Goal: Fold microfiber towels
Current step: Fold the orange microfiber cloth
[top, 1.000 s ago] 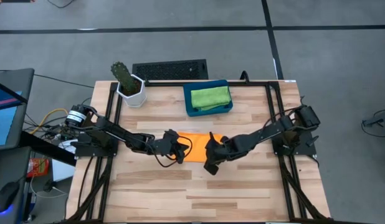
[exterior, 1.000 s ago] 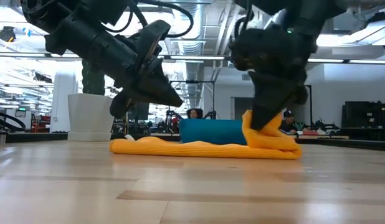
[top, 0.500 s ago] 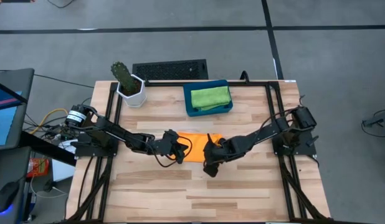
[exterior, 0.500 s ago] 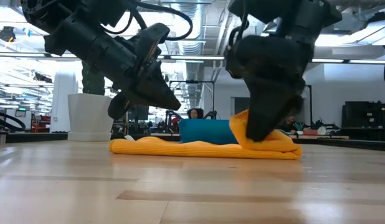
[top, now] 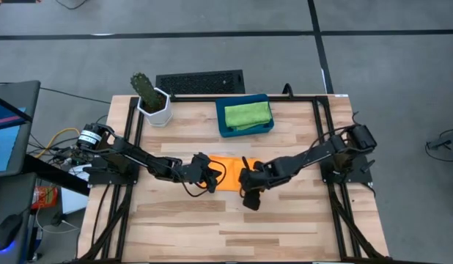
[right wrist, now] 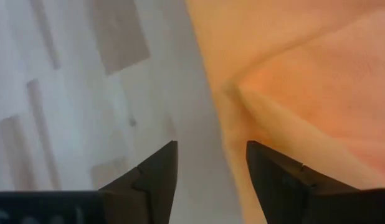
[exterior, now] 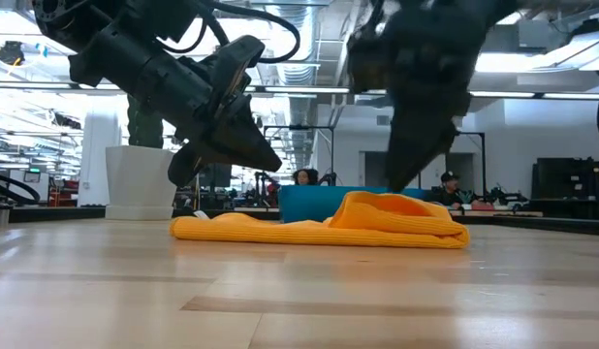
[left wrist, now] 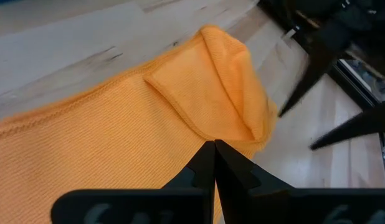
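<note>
Right gripper [right wrist: 211,165] open above rumpled orange towel [exterior: 319,228].

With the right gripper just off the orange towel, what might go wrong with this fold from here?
1. The folded-over end of the orange towel sits humped, not flat, and nothing presses it: the right gripper is open above it, so it may spring back.
2. The left gripper is shut above the cloth; moving lower could drag the towel if it catches fabric.
3. The layers look offset in the left wrist view, so the edges may end uneven.
</note>
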Available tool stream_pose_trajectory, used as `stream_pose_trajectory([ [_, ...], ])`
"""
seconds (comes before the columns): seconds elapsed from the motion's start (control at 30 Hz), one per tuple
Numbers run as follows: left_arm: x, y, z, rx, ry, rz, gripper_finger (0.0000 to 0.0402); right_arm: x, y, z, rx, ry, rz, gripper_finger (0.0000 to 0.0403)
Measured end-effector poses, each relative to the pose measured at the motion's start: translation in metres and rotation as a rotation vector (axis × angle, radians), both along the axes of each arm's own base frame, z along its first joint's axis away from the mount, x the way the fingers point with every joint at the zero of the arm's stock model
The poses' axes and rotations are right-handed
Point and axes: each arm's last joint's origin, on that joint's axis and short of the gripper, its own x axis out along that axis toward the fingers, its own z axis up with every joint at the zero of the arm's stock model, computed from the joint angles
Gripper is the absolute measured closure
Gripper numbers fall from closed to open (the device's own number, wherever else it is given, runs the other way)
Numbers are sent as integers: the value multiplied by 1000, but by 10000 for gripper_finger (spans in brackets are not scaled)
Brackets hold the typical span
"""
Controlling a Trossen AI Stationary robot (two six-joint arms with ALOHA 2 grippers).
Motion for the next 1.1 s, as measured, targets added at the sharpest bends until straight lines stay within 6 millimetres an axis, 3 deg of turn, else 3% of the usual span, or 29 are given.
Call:
stream_pose_trajectory([
  [0.17, 0, 0, -1, -4, 7, 3, 401, -20, 7, 23, -86, -3, -20, 200],
  [0.3, 0, 0, 0, -12, -1, 6, 401, -48, 3, 33, -298, 85, -125, 208],
  [0.37, 0, 0, 0, -13, -7, 6, 401, -59, -5, 30, -320, 102, -174, 211],
  [0.63, 0, 0, 0, -10, -5, 5, 401, -78, -60, -5, -76, 109, -452, 203],
  [0.87, 0, 0, 0, -15, -2, 2, 401, -68, -76, -20, 14, 38, -451, 203],
  [1.1, 0, 0, 0, -9, 2, 5, 401, -55, -74, -4, 46, -65, -373, 295],
])
